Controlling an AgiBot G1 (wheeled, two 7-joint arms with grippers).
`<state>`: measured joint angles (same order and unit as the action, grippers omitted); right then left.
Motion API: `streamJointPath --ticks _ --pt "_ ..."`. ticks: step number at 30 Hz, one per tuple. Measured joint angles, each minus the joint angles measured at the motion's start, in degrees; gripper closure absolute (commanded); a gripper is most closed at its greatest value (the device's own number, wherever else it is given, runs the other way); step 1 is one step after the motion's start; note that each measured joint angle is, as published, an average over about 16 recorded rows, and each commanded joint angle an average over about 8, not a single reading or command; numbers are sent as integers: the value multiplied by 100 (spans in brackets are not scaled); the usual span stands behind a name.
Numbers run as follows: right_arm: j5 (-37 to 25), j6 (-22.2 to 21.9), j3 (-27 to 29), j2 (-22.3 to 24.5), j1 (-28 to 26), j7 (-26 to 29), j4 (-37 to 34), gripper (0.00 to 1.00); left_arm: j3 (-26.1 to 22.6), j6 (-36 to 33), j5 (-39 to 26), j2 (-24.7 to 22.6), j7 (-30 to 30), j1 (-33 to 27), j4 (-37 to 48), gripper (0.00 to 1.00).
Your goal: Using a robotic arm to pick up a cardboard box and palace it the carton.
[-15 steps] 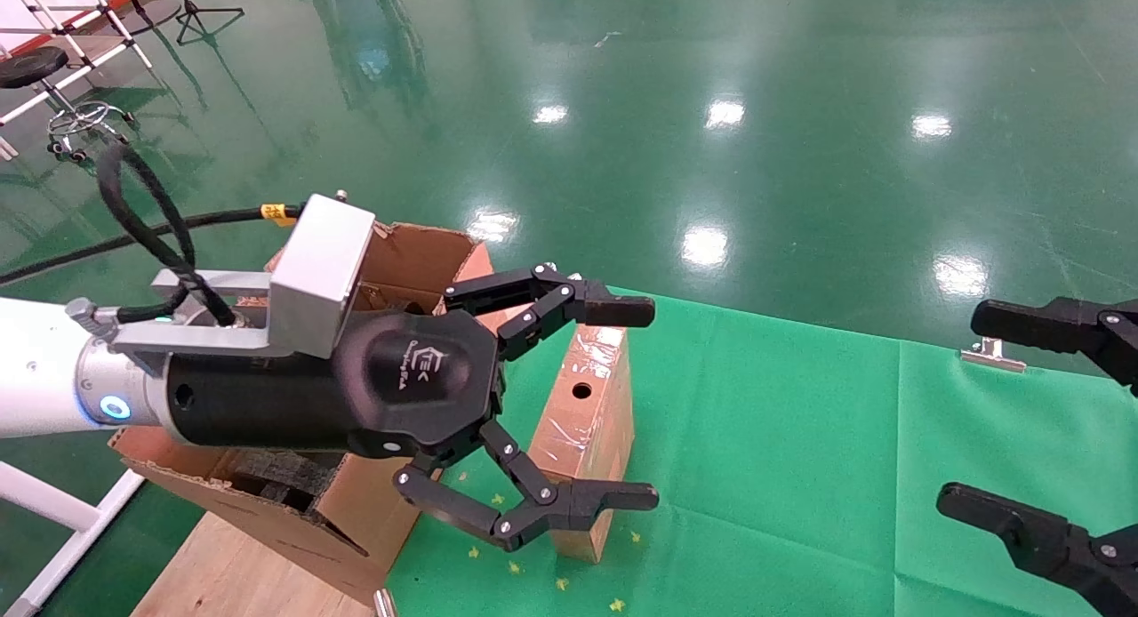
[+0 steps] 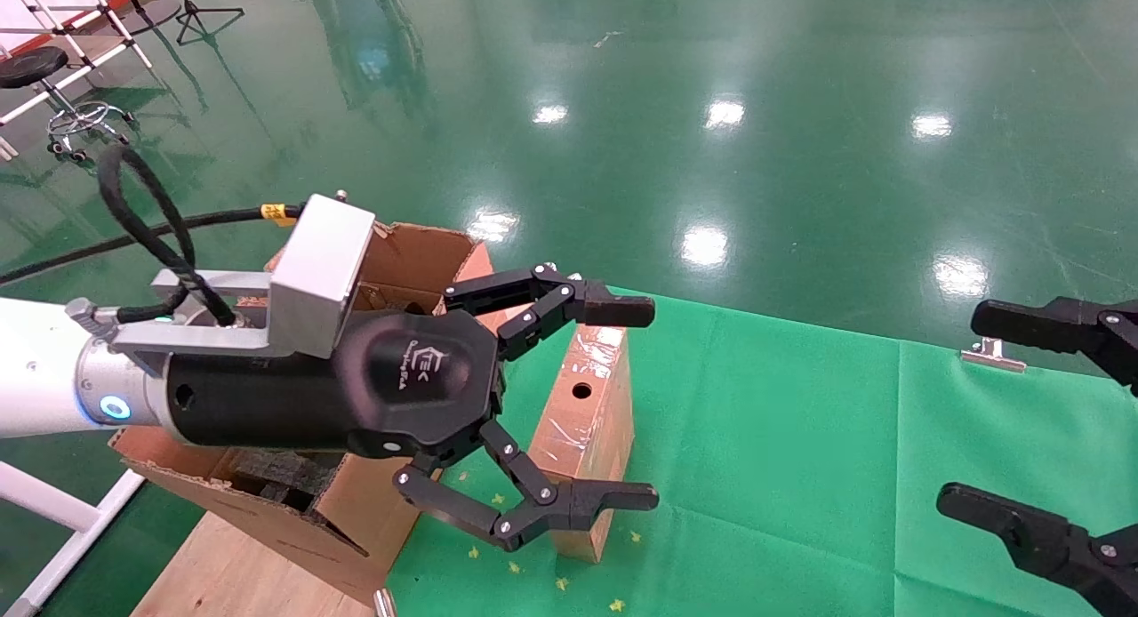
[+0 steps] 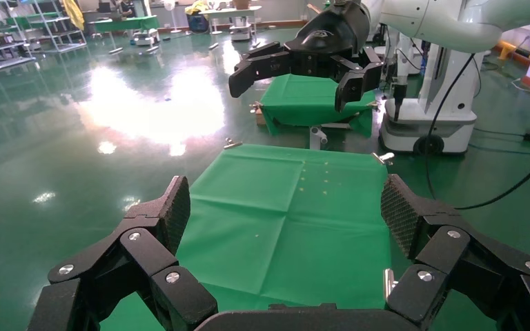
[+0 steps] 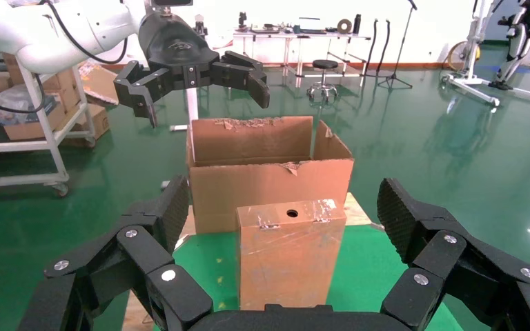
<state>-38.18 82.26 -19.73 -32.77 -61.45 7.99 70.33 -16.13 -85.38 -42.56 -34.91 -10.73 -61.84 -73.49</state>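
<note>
A glossy green floor (image 2: 800, 84) spreads around a table draped in green cloth (image 2: 800, 475), with stools and stands (image 2: 71, 92) far off at the left. At the table's left edge stands the carton (image 2: 418, 252), ragged flaps up and black foam (image 2: 276, 479) inside, on a bare wooden board (image 2: 240, 572). The robotic arm (image 2: 36, 377) reaches over it, its left gripper (image 2: 622, 404) spread wide above the cardboard box (image 2: 587, 421), not touching it. The box stands upright on the cloth just beside the carton, hole facing up. Open cloth runs rightward to the right gripper (image 2: 996, 412), fingers apart, holding nothing, hovering at the far right edge near a metal clip (image 2: 991, 355).
</note>
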Motion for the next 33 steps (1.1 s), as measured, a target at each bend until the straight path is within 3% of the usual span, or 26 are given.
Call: streamJointPath --ticks 4,6,24,33 --pt "0 0 0 0 0 0 0 89 -46 97 -163 21 -60 -44 -45 0" --pt "0 0 0 0 0 0 0 100 -89 174 -285 30 -135 -80 -74 0" --pt "0 -3 0 1 1 0 -2 100 -551 724 -1422 39 -882 -589 -306 0" --pt "0 -3 0 1 1 0 -2 100 -1112 718 -2785 -98 -2174 -1565 -360 0"
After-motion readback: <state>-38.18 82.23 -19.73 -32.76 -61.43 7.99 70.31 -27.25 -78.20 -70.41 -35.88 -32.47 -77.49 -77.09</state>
